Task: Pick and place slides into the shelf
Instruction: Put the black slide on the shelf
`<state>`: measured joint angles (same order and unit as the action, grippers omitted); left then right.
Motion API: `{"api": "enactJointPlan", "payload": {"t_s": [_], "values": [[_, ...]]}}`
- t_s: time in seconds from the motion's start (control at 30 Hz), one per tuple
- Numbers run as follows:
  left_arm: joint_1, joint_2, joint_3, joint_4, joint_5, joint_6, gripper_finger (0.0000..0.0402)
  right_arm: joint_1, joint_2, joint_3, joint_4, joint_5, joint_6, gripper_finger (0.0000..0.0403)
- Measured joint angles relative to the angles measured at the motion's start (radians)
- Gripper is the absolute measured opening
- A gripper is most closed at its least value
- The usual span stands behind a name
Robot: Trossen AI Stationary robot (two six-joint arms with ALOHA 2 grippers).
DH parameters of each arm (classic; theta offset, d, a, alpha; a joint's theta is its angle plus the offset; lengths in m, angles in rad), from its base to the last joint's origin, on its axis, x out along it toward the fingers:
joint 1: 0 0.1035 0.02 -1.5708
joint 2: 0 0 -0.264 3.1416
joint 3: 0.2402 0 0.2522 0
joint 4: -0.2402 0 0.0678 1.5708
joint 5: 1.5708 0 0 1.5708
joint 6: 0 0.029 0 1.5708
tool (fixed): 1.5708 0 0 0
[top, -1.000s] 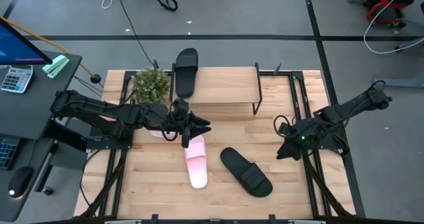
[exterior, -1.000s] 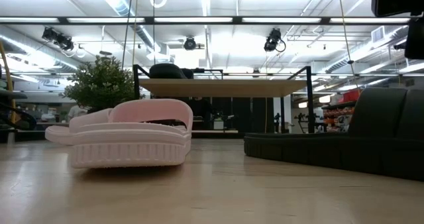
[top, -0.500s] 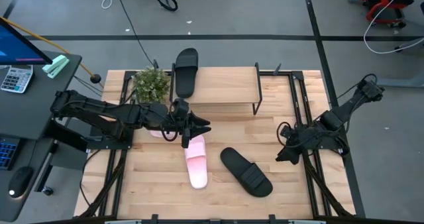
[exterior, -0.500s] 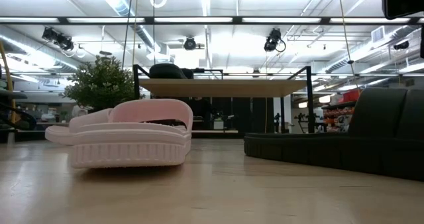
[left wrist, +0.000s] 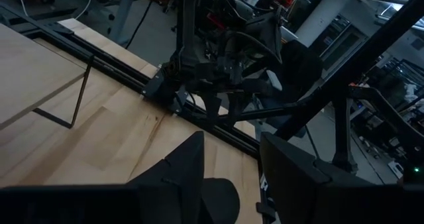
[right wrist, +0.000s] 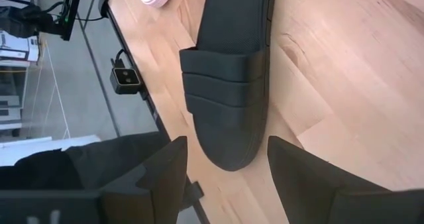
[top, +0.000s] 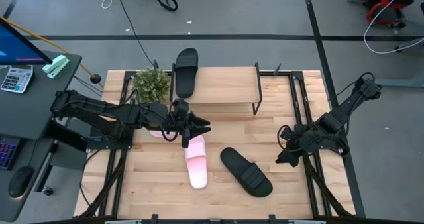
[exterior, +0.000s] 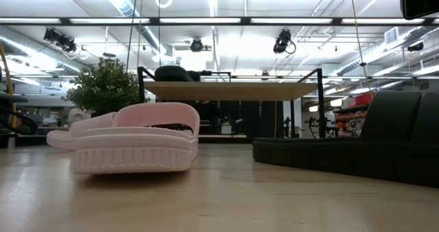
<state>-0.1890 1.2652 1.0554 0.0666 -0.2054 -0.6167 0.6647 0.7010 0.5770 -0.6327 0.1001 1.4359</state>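
One black slide (top: 246, 171) lying diagonally, pink slide (top: 196, 161) lengthwise

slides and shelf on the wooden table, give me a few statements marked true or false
1. A matte black slide sandal rests on the low shelf's light wooden top board. True.
2. Both pale pink slide sandals are on the shelf. False: one pale pink slide sandal lies on the slatted tabletop.
3. The left gripper is beside the pink sandal's upper end. True.
4. The right gripper is shut on the second black sandal. False: its fingers are apart, the sandal lying free.
5. A small green potted plant stands by the shelf. True.
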Motion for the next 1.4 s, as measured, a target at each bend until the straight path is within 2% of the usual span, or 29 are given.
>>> {"api": "enactJointPlan", "payload": {"t_s": [0.6,0.9,1.27,1.4], "values": [[0.0,0.0,0.0,0.0,0.0,0.0,0.015,0.001,0.0,0.0,0.001,-0.004,0.0,0.0215],[0.0,0.0,0.0,0.0,0.0,0.0,0.0154,0.055,0.013,0.0,0.009,0.015,0.061,0.0215],[0.0,0.0,0.0,0.0,0.0,0.001,0.0152,0.098,0.092,0.0,0.074,0.033,0.105,0.0215],[0.0,0.0,0.0,0.0,0.0,0.004,0.0152,0.085,0.14,0.0,0.115,0.034,0.045,0.0215]]}}
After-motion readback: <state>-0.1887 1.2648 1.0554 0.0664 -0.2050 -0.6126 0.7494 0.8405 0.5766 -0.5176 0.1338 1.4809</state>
